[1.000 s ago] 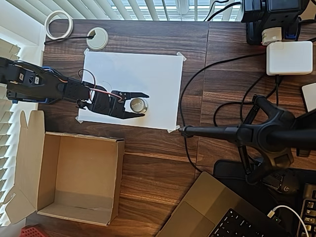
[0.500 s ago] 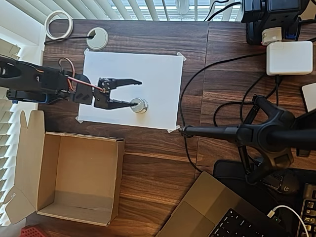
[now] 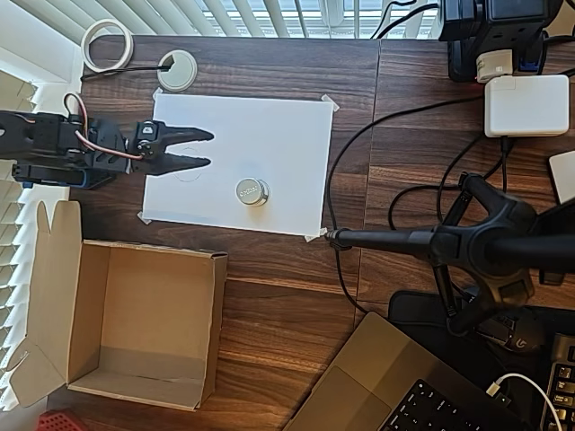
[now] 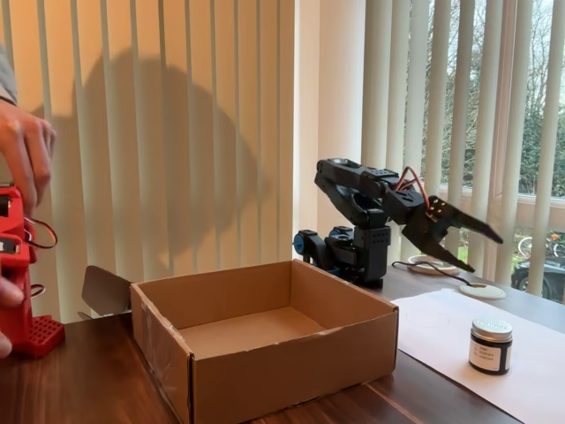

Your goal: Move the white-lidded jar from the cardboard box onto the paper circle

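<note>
Gripper (image 3: 203, 150) open, jaws spread in a narrow V, nothing between them; in the overhead view it sits over the left part of the paper sheet (image 3: 269, 135), tips pointing right. Fixed view shows the gripper (image 4: 475, 249) raised well above the table, angled slightly down, empty. Black arm runs off to the left edge of the overhead view, red and orange wires looping at the wrist.

White-lidded jar (image 3: 252, 191) stands upright on the paper, apart from the gripper, below and to the right of the fingertips in the overhead view. In the fixed view the jar (image 4: 491, 345) is dark-bodied with a pale lid and a label, resting on the sheet. Faint pencil arc shows on the paper just below the fingertips; cannot tell whether the jar sits on the paper circle, outline under it not visible.

Cardboard box (image 3: 144, 260) lies below the paper on the wood table (image 3: 278, 305), open, flaps out to the left, inside bare. Box (image 4: 265, 340) is nearest the camera in the fixed view.

White ring grommet (image 3: 177, 69) and tape roll (image 3: 107, 44) near the top left, cables to the right
</note>
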Controlling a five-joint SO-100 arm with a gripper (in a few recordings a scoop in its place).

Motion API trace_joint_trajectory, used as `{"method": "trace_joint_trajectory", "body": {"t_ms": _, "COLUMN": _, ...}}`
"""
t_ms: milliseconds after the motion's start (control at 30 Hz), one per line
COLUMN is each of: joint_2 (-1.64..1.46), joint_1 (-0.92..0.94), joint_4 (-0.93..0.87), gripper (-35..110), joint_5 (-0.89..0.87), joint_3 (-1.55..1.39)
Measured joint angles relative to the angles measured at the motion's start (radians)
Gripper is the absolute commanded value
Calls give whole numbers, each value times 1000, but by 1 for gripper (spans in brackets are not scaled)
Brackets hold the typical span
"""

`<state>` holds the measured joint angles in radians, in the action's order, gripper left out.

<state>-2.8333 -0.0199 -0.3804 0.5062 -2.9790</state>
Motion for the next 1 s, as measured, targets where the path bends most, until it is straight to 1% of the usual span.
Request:
{"method": "trace_joint_trajectory", "body": {"t_ms": 67, "joint_2": -61, "joint_1": 0, "joint_4": -98, "gripper": 15, "joint_5": -55, "joint_3": -9}}
{"method": "trace_joint_trajectory", "body": {"t_ms": 167, "joint_2": -156, "joint_1": 0, "joint_4": -215, "gripper": 0, "joint_5": -120, "joint_3": -51}}
{"method": "trace_joint_trajectory", "body": {"t_ms": 300, "joint_2": -262, "joint_1": 17, "joint_4": -318, "gripper": 0, "joint_5": -163, "joint_3": -112}}
{"method": "trace_joint_trajectory", "body": {"t_ms": 800, "joint_2": -499, "joint_1": 3, "joint_4": -775, "gripper": 0, "joint_5": -368, "joint_3": -115}}
{"method": "trace_joint_trajectory", "body": {"t_ms": 1000, "joint_2": -518, "joint_1": 3, "joint_4": -839, "gripper": 0, "joint_5": -376, "joint_3": -115}}
